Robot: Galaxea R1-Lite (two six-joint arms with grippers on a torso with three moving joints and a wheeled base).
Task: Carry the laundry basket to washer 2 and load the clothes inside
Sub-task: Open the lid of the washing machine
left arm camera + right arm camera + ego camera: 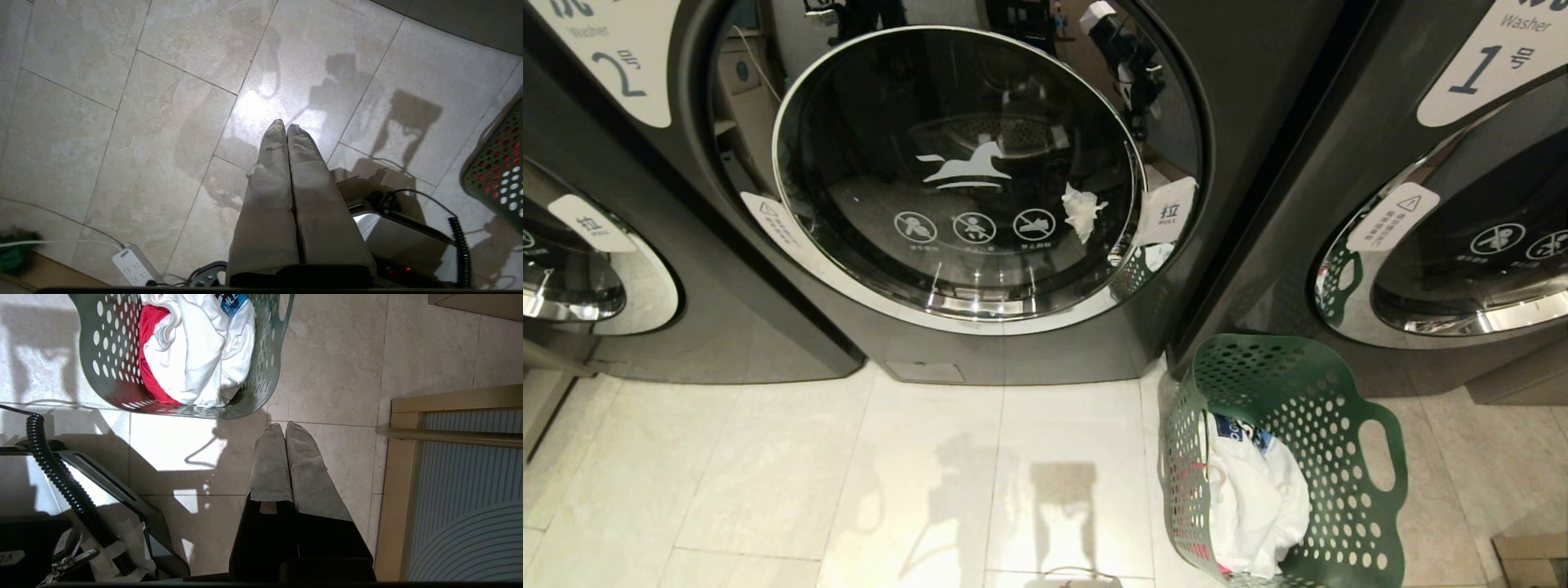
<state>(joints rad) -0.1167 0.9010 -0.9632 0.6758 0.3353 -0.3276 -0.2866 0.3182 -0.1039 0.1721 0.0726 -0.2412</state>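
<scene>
The green perforated plastic laundry basket (1290, 457) with looped side handles stands on the pale tiled floor (809, 474), close in front of the gap between two dark grey front-load machines, so the carrying part of the job looks finished. The machine to its left is washer 2 (980, 343), the one with the white label bearing a blue numeral 2 (617, 57) at its upper corner; the like machine on the right (1445, 269) carries a numeral 1. Washer 2's round chrome-rimmed glass door (956, 171) reads as closed, with a white pull tab (1168, 211) at its right edge, so opening it appears to be the next thing needed. The clothes (1254, 498), a bundle with a white garment bearing a blue printed patch on top and a red one under it, lie inside the basket, none of them loaded yet. Neither arm shows from the head camera. The left claw (287, 128) hangs over bare floor with its fingers pressed together and nothing between them, the basket well off to one side of it. The right claw (284, 428) is likewise pressed together and empty, just short of the basket's near rim (192, 412). By my reading, the loading half of the task is wholly left to do.
</scene>
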